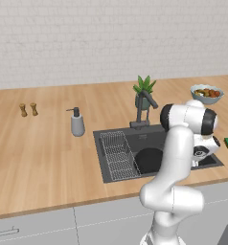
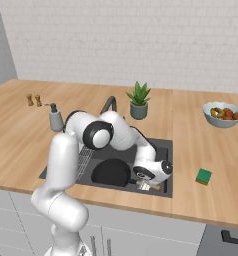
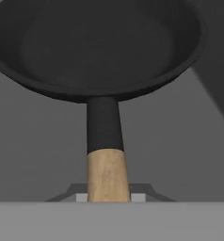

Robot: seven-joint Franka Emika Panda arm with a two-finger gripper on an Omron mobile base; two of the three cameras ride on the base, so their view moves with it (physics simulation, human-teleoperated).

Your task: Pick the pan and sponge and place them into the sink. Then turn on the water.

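Wooden and pale, the long handle of the round black frying pan (image 3: 102,61) runs straight down to the two-finger gripper (image 2: 152,186), whose jaws sit narrow on either side of that handle and hold it. In the hand view the black neck of the pan joins the light wood just above the grip, and the dark bowl of the pan spreads out beyond it over grey basin floor.

From the right base view, the gripper is low inside the dark grey rectangular recessed sink (image 2: 163,150), at its near right part, with the pan lying in the middle of the basin, its handle pointing toward the hand. A wire dish rack (image 1: 117,154) occupies the left part of the same basin, just beside the pan. Whether the pan rests on the sink floor or is held slightly above it cannot be told.

Behind the sink stands a dark grey faucet with an angled lever (image 1: 144,109). A grey soap pump bottle (image 1: 77,123) stands on the wooden counter (image 1: 44,148) to the left of the basin, and a small potted green plant (image 2: 139,101) stands behind it, near the faucet.

The small rectangular green sponge (image 2: 204,176) lies on the counter to the right of the sink, apart from its rim. Further back on that side sits a pale bowl of fruit (image 2: 222,114). Two small brown shakers (image 1: 28,109) stand together far to the left, well apart from everything else.
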